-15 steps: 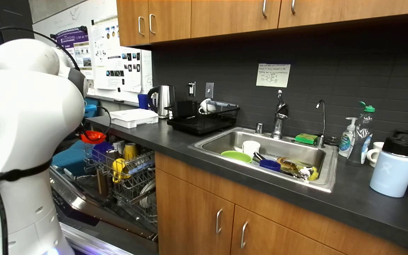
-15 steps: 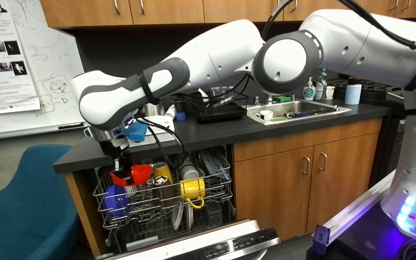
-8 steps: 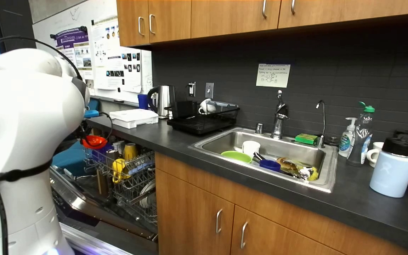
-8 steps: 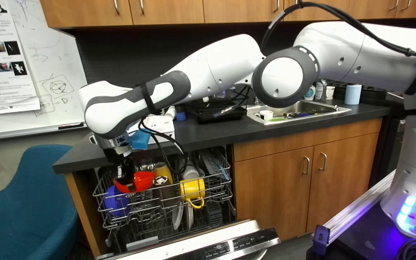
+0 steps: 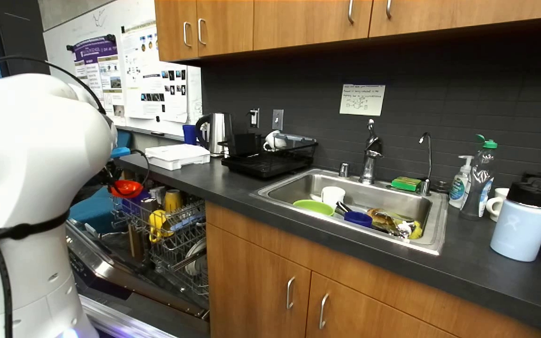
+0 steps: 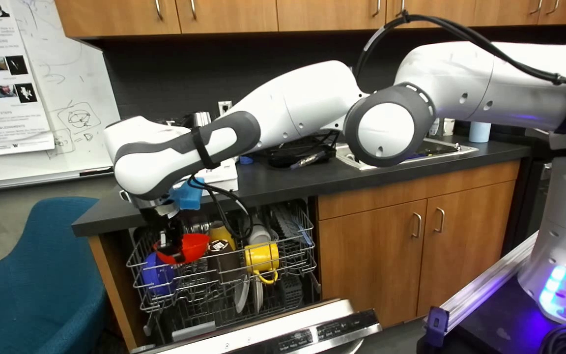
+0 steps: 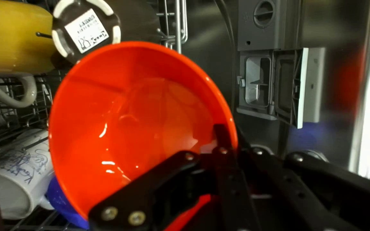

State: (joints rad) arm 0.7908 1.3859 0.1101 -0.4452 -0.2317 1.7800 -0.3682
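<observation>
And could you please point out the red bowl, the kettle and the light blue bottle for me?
Red bowl (image 7: 133,118): in the wrist view, on its inside surface.
Kettle (image 5: 220,134): in an exterior view, on its silver body.
Light blue bottle (image 5: 521,227): in an exterior view, on its body.

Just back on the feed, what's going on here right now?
The gripper is closed on the rim of a red bowl, holding it at the dishwasher's upper rack. I can't tell whether the bowl touches the rack. A blue dish sits near it in the rack, along with a yellow mug, and the dishwasher door is folded down.
</observation>
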